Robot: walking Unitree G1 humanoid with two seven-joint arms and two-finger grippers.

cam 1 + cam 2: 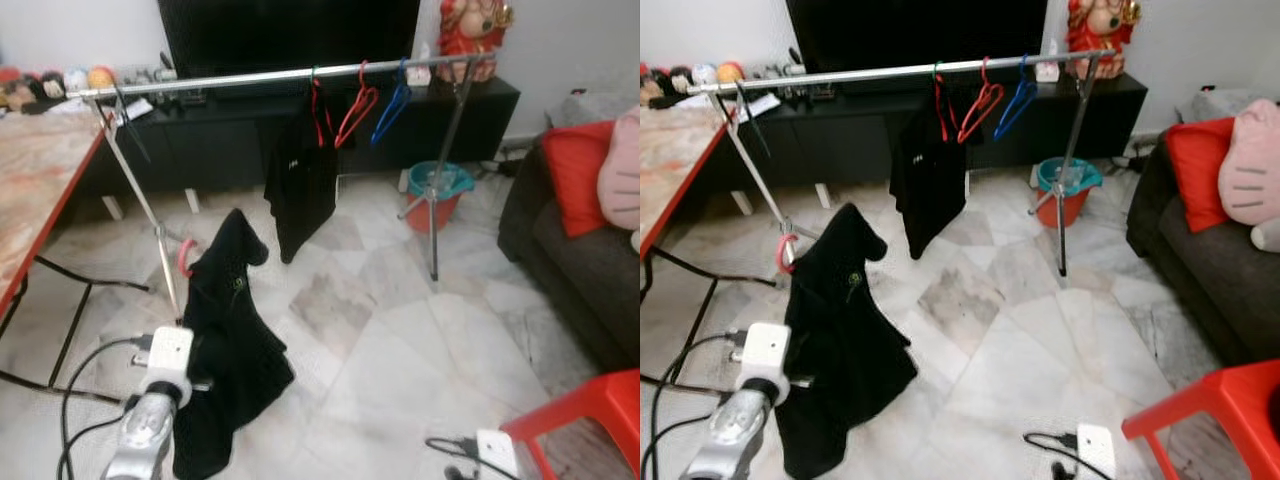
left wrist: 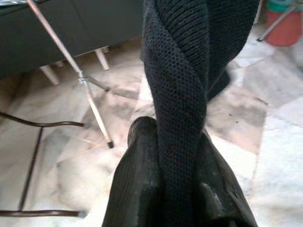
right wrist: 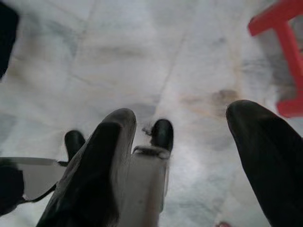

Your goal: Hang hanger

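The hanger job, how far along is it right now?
Done: one black garment already hangs on the rail, beside empty red and blue hangers. In hand: the left gripper holds a black top on a pink hanger, below the rail. Left: hooking it on.

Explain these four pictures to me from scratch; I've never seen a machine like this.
This is a robot with two silver arms, each ending in two long black fingers. The two wide pictures come from cameras in its head, looking down at a living room. The other two come from cameras on its wrists, looking along the fingers.

The left gripper is clamped on a black garment, which hangs on a pink hanger. Ahead stands a metal clothes rail carrying another black garment, two red hangers and a blue hanger. The right gripper is open above the marble floor, holding nothing.
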